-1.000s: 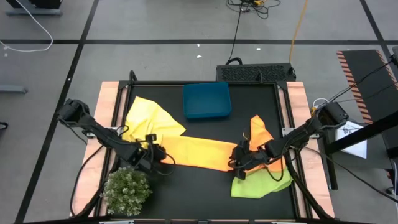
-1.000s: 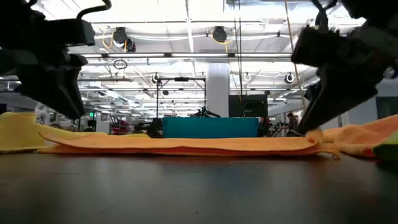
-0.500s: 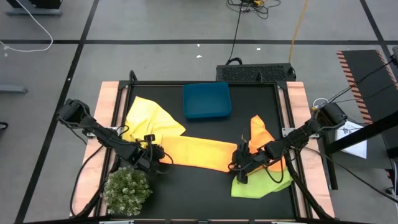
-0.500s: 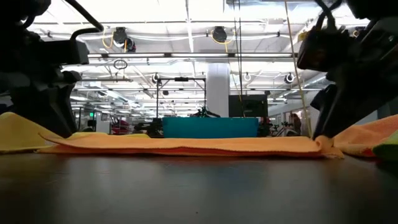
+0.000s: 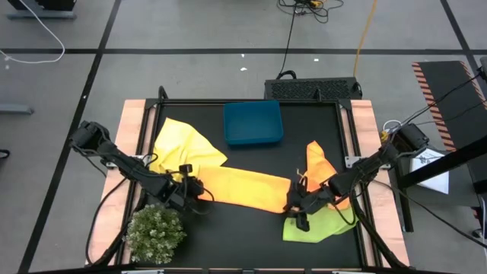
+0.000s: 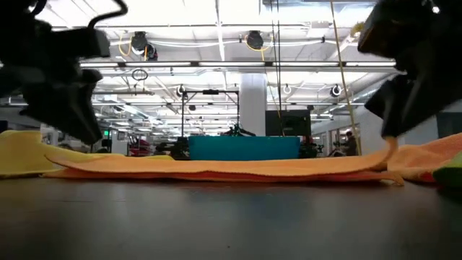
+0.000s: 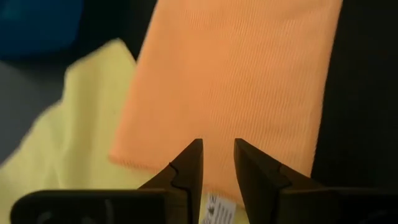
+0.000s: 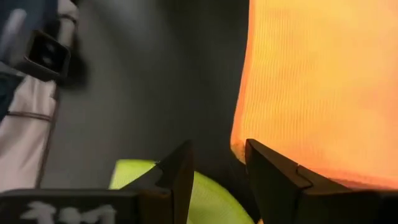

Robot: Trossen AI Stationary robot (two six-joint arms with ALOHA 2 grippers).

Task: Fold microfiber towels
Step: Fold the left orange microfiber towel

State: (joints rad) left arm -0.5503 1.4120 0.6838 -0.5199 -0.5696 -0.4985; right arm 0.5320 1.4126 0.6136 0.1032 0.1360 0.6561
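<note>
Lifting one orange towel [image 5: 243, 187] corner, the right hand [image 5: 295, 204] pinches it; only wrist view shows left hand [image 7: 217, 163] open.

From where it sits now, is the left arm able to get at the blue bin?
Probably yes: the left tool sits at the orange towel's near end, and only flat yellow towel lies between it and the blue bin.

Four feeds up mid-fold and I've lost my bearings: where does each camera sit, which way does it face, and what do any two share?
High: overhead, straight down; both arms, left gripper, right gripper, orange towel.
Low: table height, level across towel to blue bin; both arms dark at the sides.
Left wrist: past its own fingers onto the orange towel and a yellow towel.
Right wrist: past its own fingers; orange edge, lime towel.
All four share the orange towel.
</note>
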